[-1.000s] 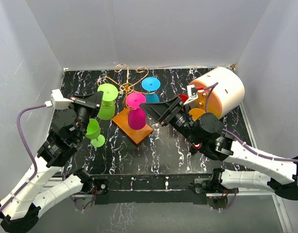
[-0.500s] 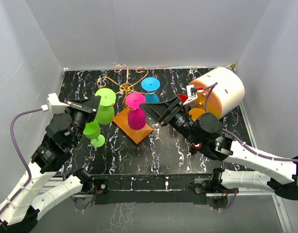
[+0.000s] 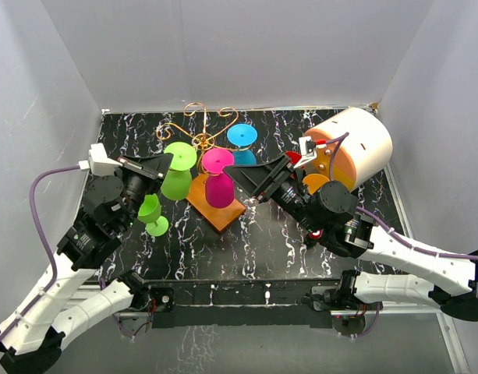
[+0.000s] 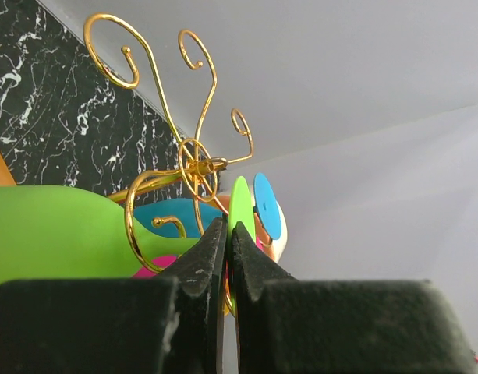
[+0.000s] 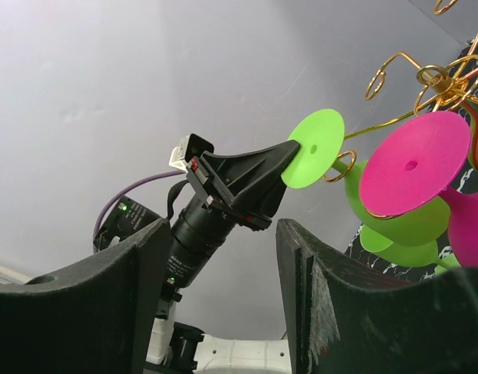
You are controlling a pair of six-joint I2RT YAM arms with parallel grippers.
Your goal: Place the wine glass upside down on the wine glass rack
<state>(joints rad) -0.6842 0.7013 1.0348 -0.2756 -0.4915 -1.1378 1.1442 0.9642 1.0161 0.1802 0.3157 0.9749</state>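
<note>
The gold wire wine glass rack (image 3: 203, 140) stands on its orange-brown base (image 3: 219, 212) at mid table. A pink glass (image 3: 218, 179) and a blue glass (image 3: 241, 135) hang upside down on it. My left gripper (image 3: 168, 162) is shut on the foot disc of a green wine glass (image 3: 176, 181), held upside down and tilted at the rack's left scroll arm. In the left wrist view the fingers (image 4: 211, 249) pinch the green disc (image 4: 241, 204) beside the rack hub (image 4: 196, 165). My right gripper (image 3: 237, 175) is open and empty, right of the pink glass.
A second green glass (image 3: 150, 212) sits on the black marble table (image 3: 277, 241) below my left gripper. A white-and-orange cylinder (image 3: 355, 144) lies at the back right. White walls enclose the table on three sides.
My left gripper has carried the green glass to the right, closer to the rack's left scroll arm. The right arm has not moved.
</note>
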